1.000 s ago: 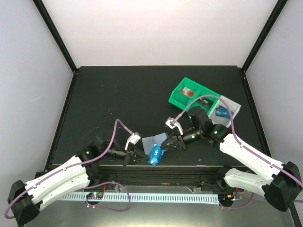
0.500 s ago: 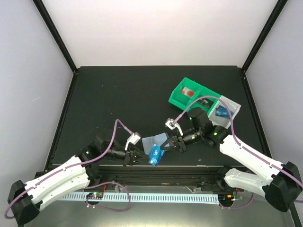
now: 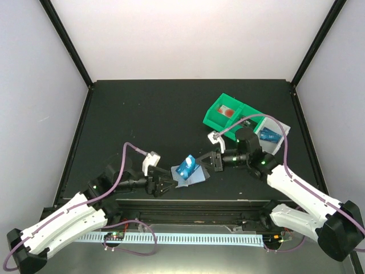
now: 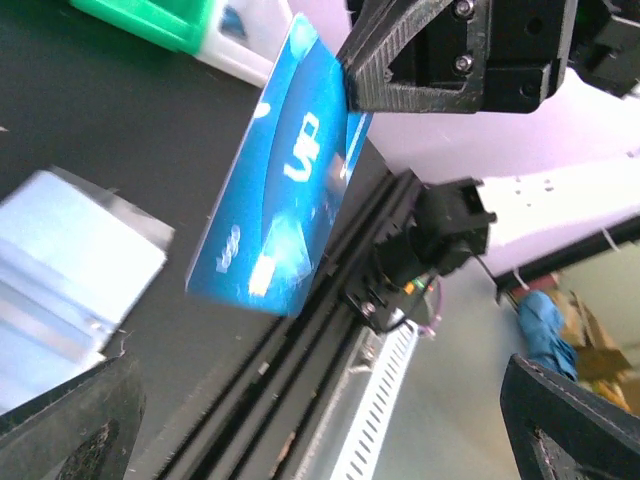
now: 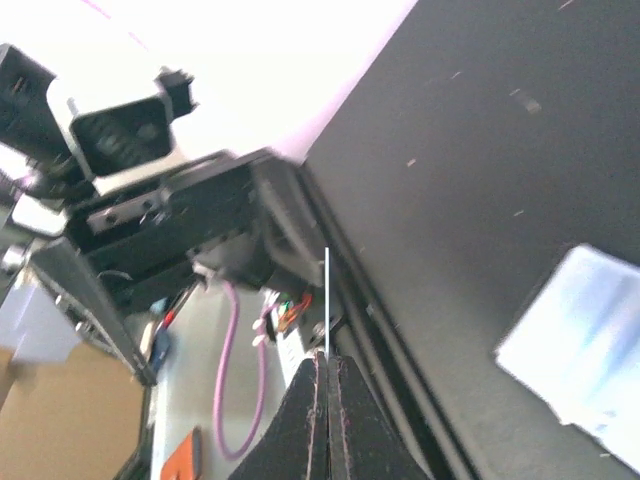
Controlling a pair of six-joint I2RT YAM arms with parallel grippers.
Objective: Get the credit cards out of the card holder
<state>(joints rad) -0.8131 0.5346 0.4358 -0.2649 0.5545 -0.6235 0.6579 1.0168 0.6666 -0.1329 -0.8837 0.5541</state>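
Note:
A bright-blue credit card (image 3: 187,167) (image 4: 280,180) hangs tilted in the air, pinched at its top corner by my right gripper (image 3: 212,161), which is shut on it. In the right wrist view the card shows edge-on as a thin white line (image 5: 326,300) above the shut gripper (image 5: 327,365). The pale blue-grey card holder (image 3: 194,177) (image 4: 70,260) (image 5: 585,340) lies flat on the black table just below the card. My left gripper (image 3: 166,185) (image 4: 320,420) stands wide open and holds nothing, just left of the holder.
The green-and-grey compartment tray (image 3: 215,117) sits at the back right, with a red-and-white item (image 3: 227,111) in one bin and another blue card (image 3: 268,136) in the grey bin. The table's front rail (image 3: 194,202) runs close below both grippers.
My left gripper has opened, let go and moved toward the back of the table. The right gripper shut on the blue card and carried it toward the back too, with the holder left on the table.

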